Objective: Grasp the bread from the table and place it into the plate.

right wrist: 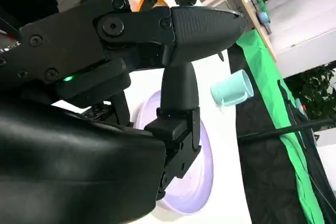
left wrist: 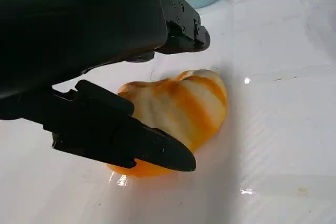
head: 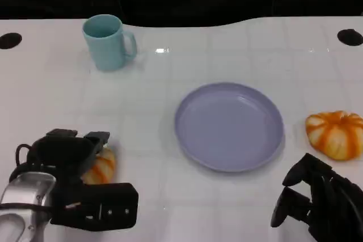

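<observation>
Two orange-striped bread rolls lie on the white table. One bread roll (head: 102, 165) (left wrist: 184, 108) sits at the near left, between the spread fingers of my left hand (head: 74, 179) (left wrist: 79, 35). The thumb (left wrist: 126, 137) lies along the roll's near side, and the other fingers (left wrist: 181, 27) hover just past it with table showing between. The second roll (head: 336, 134) lies to the right of the lilac plate (head: 229, 126) (right wrist: 202, 177), which has nothing on it. My right hand (head: 320, 202) (right wrist: 131, 51) holds nothing, near the front edge below that roll.
A light blue mug (head: 108, 42) (right wrist: 232, 88) stands at the far left of the table. Two black round holes (head: 9, 40) (head: 350, 37) mark the far corners. The right wrist view shows green cloth (right wrist: 283, 145) beyond the table's edge.
</observation>
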`<state>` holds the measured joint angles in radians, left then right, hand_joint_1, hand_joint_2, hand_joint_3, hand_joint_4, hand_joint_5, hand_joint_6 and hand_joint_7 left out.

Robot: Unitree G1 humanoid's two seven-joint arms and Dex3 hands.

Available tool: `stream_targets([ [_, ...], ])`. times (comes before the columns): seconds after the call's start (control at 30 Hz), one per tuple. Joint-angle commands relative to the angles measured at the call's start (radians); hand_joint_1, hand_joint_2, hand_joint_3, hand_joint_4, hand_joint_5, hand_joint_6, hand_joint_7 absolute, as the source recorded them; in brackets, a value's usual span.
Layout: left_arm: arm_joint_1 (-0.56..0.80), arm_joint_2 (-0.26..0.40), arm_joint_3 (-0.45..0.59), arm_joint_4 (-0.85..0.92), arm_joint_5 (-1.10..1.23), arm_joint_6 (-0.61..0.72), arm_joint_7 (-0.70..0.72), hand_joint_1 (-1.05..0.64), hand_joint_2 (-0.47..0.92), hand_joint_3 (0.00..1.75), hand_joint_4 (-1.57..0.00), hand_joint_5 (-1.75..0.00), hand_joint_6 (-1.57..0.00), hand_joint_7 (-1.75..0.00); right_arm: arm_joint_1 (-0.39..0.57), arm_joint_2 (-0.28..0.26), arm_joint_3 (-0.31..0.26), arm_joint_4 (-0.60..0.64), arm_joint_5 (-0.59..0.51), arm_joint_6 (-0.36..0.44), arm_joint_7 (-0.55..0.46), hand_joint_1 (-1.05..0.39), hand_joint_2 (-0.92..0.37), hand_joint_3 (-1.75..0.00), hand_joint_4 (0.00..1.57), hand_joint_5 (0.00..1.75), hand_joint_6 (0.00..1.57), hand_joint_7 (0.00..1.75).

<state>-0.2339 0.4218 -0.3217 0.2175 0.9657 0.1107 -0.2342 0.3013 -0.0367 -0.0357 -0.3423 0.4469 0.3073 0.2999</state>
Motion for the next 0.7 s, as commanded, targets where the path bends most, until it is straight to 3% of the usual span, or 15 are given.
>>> stream_targets([
  [0.03,-0.019,0.029,-0.005,0.049,-0.049,-0.012,-0.004,-0.43,0.92,0.03,-0.27,-0.18,-0.29,-0.04,0.009,-0.011,-0.009,-0.023,0.012,0.014,-0.007,-0.53,-0.92,-0.45,0.64,1.75,0.43,1.66],
  [0.4,-0.045,0.037,-0.022,0.135,-0.126,-0.033,0.027,-0.37,0.92,0.05,-0.37,-0.15,-0.39,-0.03,0.012,-0.011,-0.011,-0.028,0.012,0.011,-0.003,-0.53,-0.92,-0.45,0.64,1.75,0.43,1.66],
  [0.47,-0.049,0.023,-0.023,0.194,-0.132,-0.055,0.103,-0.32,0.92,0.07,-0.54,-0.23,-0.46,-0.05,0.015,-0.010,-0.012,-0.029,0.012,0.007,-0.002,-0.53,-0.92,-0.45,0.64,1.75,0.44,1.66],
  [0.57,-0.050,0.010,-0.017,0.245,-0.159,-0.096,0.206,-0.26,0.92,0.17,-0.53,-1.12,-0.67,-0.03,0.018,-0.013,-0.013,-0.032,0.010,0.007,-0.001,-0.54,-0.92,-0.45,0.64,1.75,0.44,1.66],
  [0.63,-0.056,0.009,-0.013,0.276,-0.181,-0.139,0.263,-0.25,0.92,0.25,-0.55,-1.28,-0.75,-0.05,0.020,-0.013,-0.014,-0.034,0.012,0.008,0.000,-0.54,-0.92,-0.46,0.63,1.75,0.43,1.66],
  [0.7,-0.063,0.008,-0.009,0.314,-0.199,-0.190,0.333,-0.23,0.92,0.32,-0.69,-1.46,-0.94,-0.13,0.023,-0.013,-0.014,-0.034,0.013,0.007,0.001,-0.54,-0.92,-0.46,0.62,1.75,0.43,1.65],
])
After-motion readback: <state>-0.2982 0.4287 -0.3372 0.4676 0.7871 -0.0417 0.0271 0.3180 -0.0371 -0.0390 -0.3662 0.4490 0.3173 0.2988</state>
